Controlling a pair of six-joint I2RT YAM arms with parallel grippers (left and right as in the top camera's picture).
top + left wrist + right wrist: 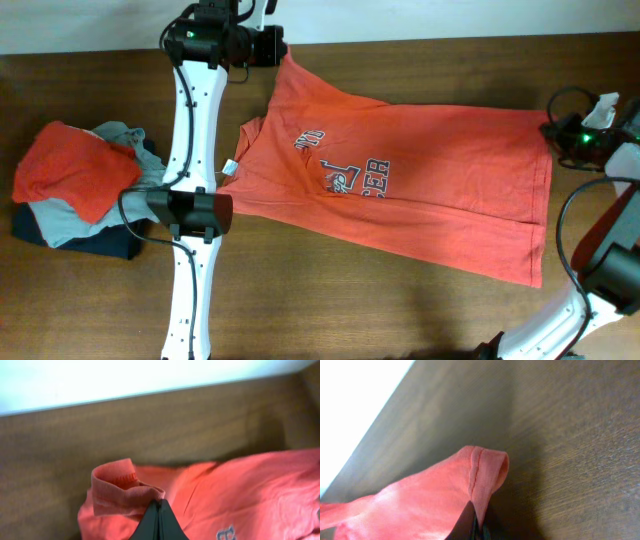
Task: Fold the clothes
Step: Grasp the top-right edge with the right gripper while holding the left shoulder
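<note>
A large orange-red T-shirt (430, 190) with white-and-dark chest lettering (345, 165) lies spread across the wooden table, its neck tag (230, 167) toward the left. My left gripper (276, 48) is at the table's back edge, shut on the shirt's sleeve cuff (117, 487); in the left wrist view the black jaws (159, 507) meet on the folded cuff. My right gripper (556, 133) is at the right, shut on a corner of the shirt's hem (487, 467), with cloth pinched between the jaws (476, 519). Several smaller orange-red, grey and navy clothes (75, 185) sit in a pile at the left.
The left arm's white links (190, 130) run from the front edge to the back, between the pile and the shirt. The right arm (600, 270) curves up along the right edge. The table's back edge (150, 395) lies just beyond the left gripper.
</note>
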